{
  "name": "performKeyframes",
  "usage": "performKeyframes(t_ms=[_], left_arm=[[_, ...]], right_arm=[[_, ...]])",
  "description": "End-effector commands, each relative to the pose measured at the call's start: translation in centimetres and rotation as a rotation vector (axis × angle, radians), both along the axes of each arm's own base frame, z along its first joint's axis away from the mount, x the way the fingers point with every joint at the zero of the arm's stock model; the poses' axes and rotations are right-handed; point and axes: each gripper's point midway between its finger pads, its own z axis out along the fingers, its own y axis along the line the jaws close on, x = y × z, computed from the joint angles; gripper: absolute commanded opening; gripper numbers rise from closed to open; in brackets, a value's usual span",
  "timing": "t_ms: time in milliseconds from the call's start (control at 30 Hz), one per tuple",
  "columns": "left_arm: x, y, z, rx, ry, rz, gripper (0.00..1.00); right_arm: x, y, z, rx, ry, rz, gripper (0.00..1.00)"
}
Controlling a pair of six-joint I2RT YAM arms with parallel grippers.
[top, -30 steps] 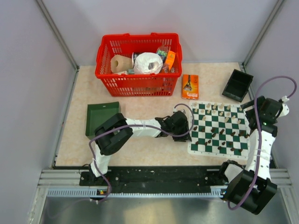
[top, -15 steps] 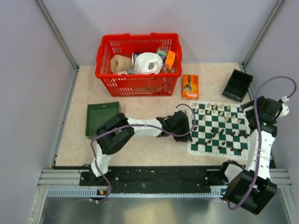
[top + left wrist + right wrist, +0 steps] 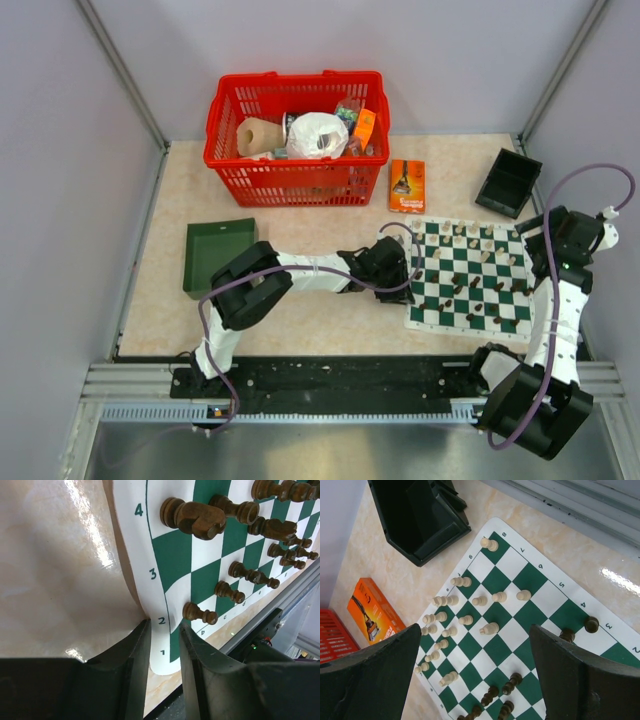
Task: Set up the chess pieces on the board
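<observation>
As my left hand (image 3: 164, 630) has crept in over the last second to the left edge of the board (image 3: 127, 540), its jaws have drawn narrow around the white border near the rank numbers. That edge now curls up off the surface (image 3: 290, 225) and sits between the fingers. I cannot tell whether it is truly pinched.

My right hand (image 3: 476, 630) has not moved. It hangs above the far right side of the board, jaws wide and holding nothing.

The board lies at the right of the surface, in front of my right arm. Dark pieces (image 3: 192, 517) are scattered over its near half, all standing upright. Cream pieces (image 3: 490, 628) are loosely bunched toward the far half, not in ranks.

I judge this to be a move on the mat itself, not a placement. No piece is any nearer its home square, and lifting the edge could topple or roll what is on it.
</observation>
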Motion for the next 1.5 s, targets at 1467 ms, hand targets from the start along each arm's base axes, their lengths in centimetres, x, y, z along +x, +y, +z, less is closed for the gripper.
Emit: performKeyframes(t_ms=[1467], left_arm=[[1.4,5.1,-0.8,0.085,-0.005,0.077,0.01]], right_arm=[[0.3,-0.2,0.5,-0.011,-0.029,-0.003,0.89]])
